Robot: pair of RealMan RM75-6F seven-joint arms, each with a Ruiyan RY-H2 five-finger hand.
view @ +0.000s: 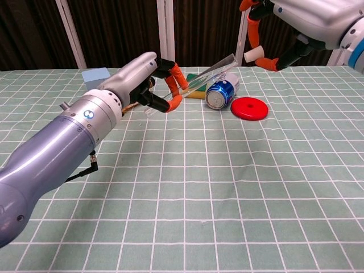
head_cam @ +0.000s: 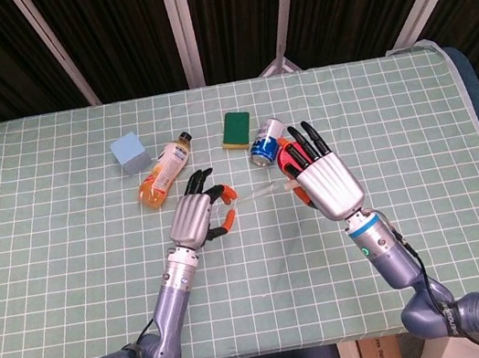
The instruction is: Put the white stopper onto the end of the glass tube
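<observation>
1. We are gripping the glass tube (view: 207,73) in our left hand (view: 149,85), tilting its open end up toward our right hand (view: 267,34).
2. That hand is pinching the white stopper (view: 253,54) just beyond the tube's end, ready for capping.
3. Below our hands, a green checked cloth is covering the table (view: 227,187); dark curtains are hanging behind.

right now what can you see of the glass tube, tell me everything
The glass tube is a clear, straight, slim tube that looks like glass. The left hand holds it near its lower end, off the table, tilted so that its free end rises toward the right hand. That upper end is bare: the white stopper, pinched in the right hand, sits just beyond it and does not touch it. In the head view the tube shows only as a faint streak.
</observation>
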